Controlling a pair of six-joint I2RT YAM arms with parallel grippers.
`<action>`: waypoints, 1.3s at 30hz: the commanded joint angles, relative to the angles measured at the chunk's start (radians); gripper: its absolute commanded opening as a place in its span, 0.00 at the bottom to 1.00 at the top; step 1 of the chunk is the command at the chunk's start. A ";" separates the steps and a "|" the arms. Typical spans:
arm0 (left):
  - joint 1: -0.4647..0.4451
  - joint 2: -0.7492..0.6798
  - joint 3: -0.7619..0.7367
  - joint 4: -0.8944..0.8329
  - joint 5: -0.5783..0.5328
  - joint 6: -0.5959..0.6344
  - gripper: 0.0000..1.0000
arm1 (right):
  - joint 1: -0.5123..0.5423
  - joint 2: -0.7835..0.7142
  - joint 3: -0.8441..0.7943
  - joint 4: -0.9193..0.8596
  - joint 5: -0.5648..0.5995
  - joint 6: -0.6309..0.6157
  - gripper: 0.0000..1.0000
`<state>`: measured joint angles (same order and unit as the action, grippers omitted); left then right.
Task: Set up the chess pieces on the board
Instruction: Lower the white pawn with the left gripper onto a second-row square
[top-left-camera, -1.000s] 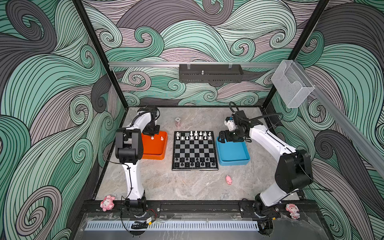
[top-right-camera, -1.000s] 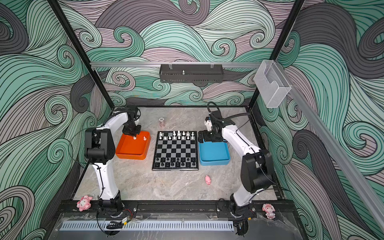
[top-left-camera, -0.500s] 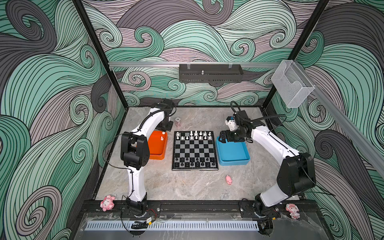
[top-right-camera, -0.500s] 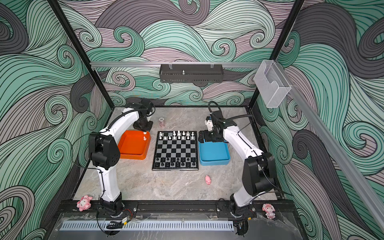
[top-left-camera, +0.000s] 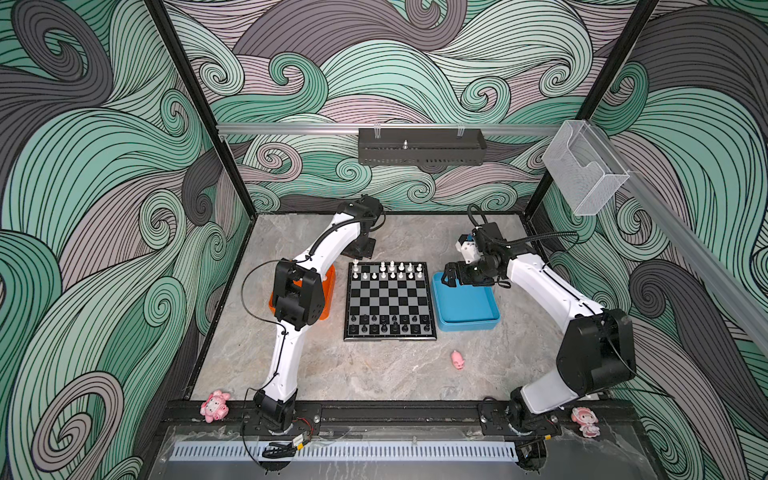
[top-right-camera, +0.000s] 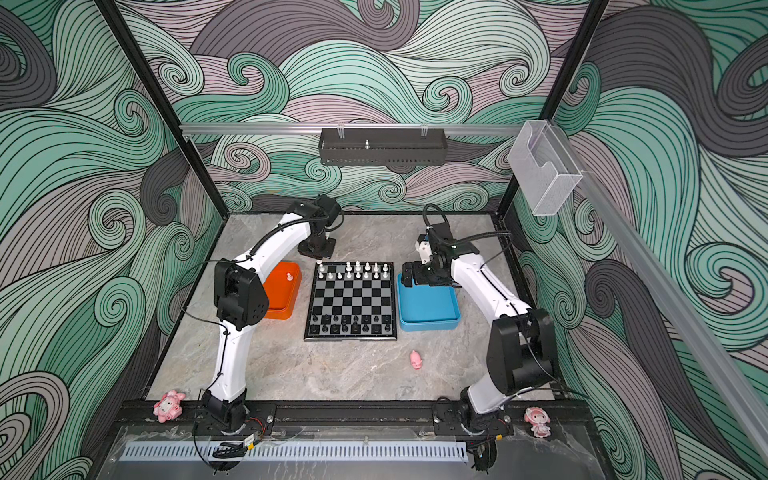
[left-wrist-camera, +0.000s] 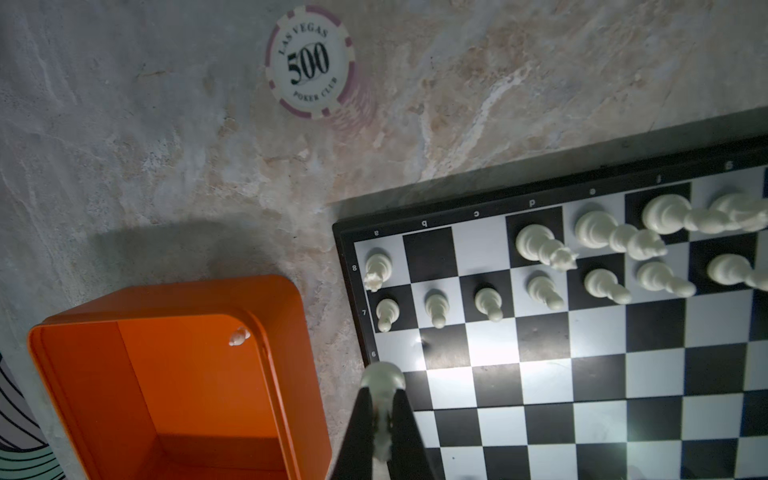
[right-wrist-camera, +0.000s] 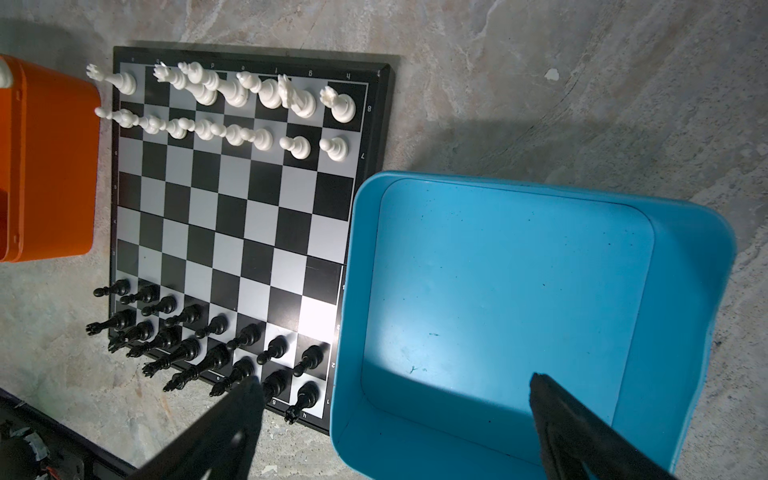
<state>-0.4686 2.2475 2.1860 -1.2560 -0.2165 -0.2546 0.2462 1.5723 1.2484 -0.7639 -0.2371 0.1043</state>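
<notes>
A white chess piece (left-wrist-camera: 382, 376) is clamped between the narrowly set fingers of the left gripper (left-wrist-camera: 381, 399). It is held above the left edge of the board (top-left-camera: 390, 299), near its far corner, beside the orange tray (top-right-camera: 279, 296). A lone white piece (top-right-camera: 289, 276) is seen in that tray. White pieces (top-left-camera: 390, 270) are ranged along the board's two far rows, black pieces (top-left-camera: 388, 325) along its two near rows. The right gripper (right-wrist-camera: 394, 382) is spread wide and empty over the blue tray (top-left-camera: 465, 307), set against the board's right edge.
</notes>
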 joint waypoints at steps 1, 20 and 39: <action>-0.016 0.035 0.063 -0.039 -0.001 -0.058 0.00 | -0.009 -0.017 -0.010 -0.013 -0.014 -0.015 0.99; -0.021 0.176 0.164 -0.007 0.040 -0.079 0.00 | -0.038 -0.005 -0.026 -0.001 -0.030 -0.025 0.99; -0.015 0.218 0.167 0.021 0.033 -0.071 0.00 | -0.055 0.018 -0.026 0.005 -0.039 -0.026 0.99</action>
<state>-0.4858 2.4474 2.3238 -1.2335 -0.1776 -0.3248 0.1978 1.5734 1.2316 -0.7593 -0.2668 0.0856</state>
